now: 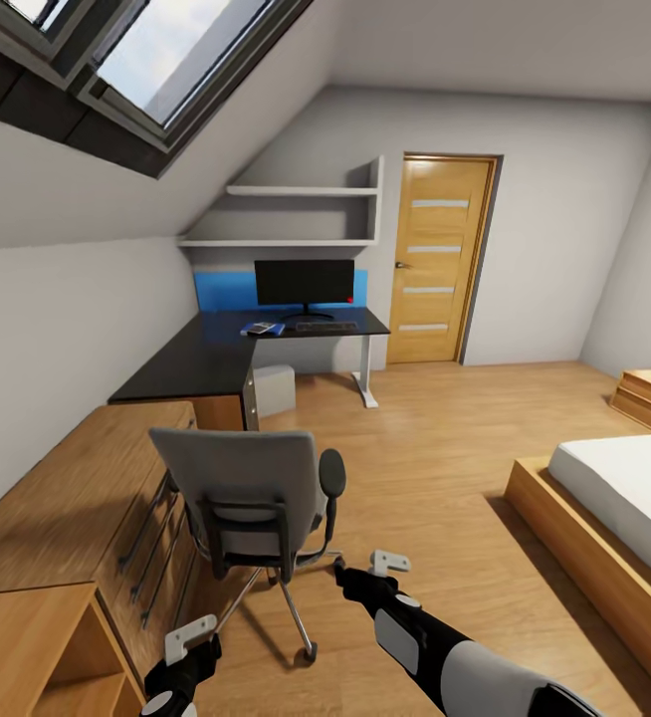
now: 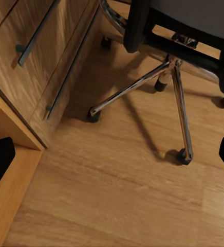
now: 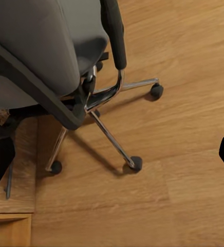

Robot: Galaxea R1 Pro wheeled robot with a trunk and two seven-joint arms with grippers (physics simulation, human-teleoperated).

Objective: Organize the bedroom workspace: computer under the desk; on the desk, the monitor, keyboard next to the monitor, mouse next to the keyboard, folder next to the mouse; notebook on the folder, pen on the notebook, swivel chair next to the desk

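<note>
Chair [image 1: 256, 488] at 6 o'clock, back toward camera, seat hidden. Desk [image 1: 216, 354] at 12 carries monitor [image 1: 304, 282], keyboard [image 1: 326, 326], folder [image 1: 262, 329]; computer [image 1: 274, 388] beneath. Left tool [image 1: 194, 640] and right tool [image 1: 367, 570] both spread, empty.

Attic bedroom in a home: sloped ceiling with skylight [image 1: 156, 60], white mattress on low wooden bed [image 1: 614, 508] right, wood-plank floor [image 1: 435, 468], far light-wood door [image 1: 441, 261].

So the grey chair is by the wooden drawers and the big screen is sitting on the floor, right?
Not quite. The head view shows the monitor standing on the black desk, not the floor. The rest holds: the swivel chair is beside the wooden drawers.
</note>
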